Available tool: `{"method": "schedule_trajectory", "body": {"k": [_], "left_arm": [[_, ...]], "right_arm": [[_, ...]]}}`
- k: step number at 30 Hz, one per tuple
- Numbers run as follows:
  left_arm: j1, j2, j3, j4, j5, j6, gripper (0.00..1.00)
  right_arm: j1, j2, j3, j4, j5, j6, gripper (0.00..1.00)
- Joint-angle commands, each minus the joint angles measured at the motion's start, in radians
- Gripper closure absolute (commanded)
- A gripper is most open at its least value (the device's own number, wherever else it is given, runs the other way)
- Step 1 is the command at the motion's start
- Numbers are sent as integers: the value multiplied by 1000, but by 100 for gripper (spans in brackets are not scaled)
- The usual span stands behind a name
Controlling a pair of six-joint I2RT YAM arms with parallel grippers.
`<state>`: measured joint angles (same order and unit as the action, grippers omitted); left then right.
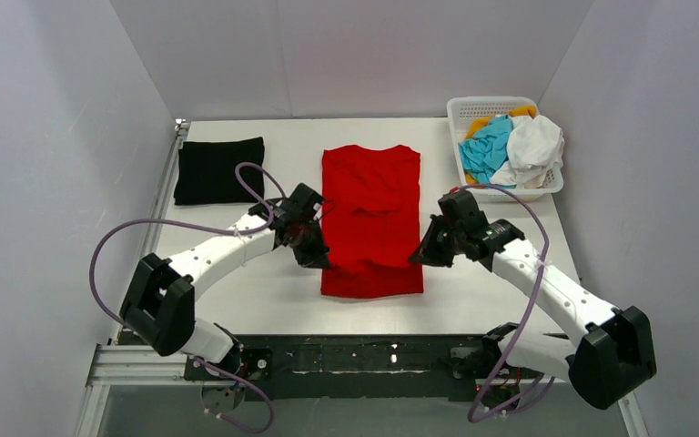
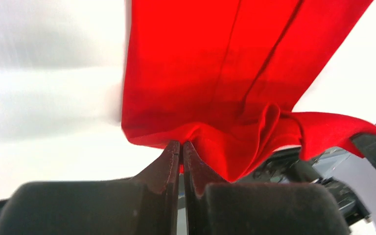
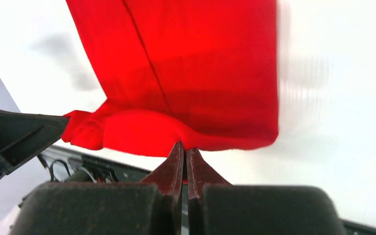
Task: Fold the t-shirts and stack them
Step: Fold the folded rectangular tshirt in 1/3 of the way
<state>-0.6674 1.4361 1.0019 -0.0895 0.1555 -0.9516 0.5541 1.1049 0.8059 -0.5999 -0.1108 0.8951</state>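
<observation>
A bright red t-shirt (image 1: 370,214) lies lengthwise in the middle of the white table, its sides folded in. My left gripper (image 1: 317,255) is shut on its left edge near the bottom, and the cloth bunches at the jaws (image 2: 215,98). My right gripper (image 1: 421,255) is shut on its right edge (image 3: 191,73). The bottom part is lifted off the table. A folded black t-shirt (image 1: 219,169) lies at the far left. Cyan (image 1: 486,147), white (image 1: 534,146) and orange (image 1: 479,123) shirts are heaped in the basket.
The white plastic lattice basket (image 1: 473,106) stands at the far right corner of the table. White walls close in the back and both sides. A metal rail (image 1: 164,182) runs along the table's left edge. The black base bar (image 1: 364,357) lies at the near edge.
</observation>
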Motion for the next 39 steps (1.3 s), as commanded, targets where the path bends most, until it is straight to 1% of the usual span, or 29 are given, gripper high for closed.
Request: {"method": "schedule_trajectory", "body": {"k": [1,7,11,15,20,26,31,33,34,35,36,38,39], "left_arm": [[65,107,135,-158,-62,82,100],[122,270,336,-243,-120,164,100],[153,352,406,-253,-140,197,100],[184,420,472,-252,-131,226,100],[211,511,578,-253,-62,290,100],[219,609,661,-268,-48,327,100],[225,673,722,-280,-63,340,100],[230,694,756,-305,-67,340,76],[233,696,769,-317,-64,340,72],[236,692,771,-320,-61,341,65],[237,680,769,-323,-58,343,51],[238,640,745,-320,-56,347,9],[238,611,723,-311,-58,347,2]], "right_arm": [[-73,102,117,88,44,-88,99],[-141,287,254,107,2,-150,99],[-161,391,326,111,-11,-171,99],[-185,456,374,108,-4,-192,99],[-215,500,404,119,-31,-235,99],[-241,583,431,170,-47,-250,99],[-257,671,482,174,-45,-245,98],[-263,698,513,159,-35,-242,81],[-265,708,532,142,-33,-242,72],[-266,712,547,122,-19,-242,61],[-266,709,557,107,-11,-240,51],[-266,683,547,100,0,-239,29],[-266,660,532,102,3,-240,24]]}}
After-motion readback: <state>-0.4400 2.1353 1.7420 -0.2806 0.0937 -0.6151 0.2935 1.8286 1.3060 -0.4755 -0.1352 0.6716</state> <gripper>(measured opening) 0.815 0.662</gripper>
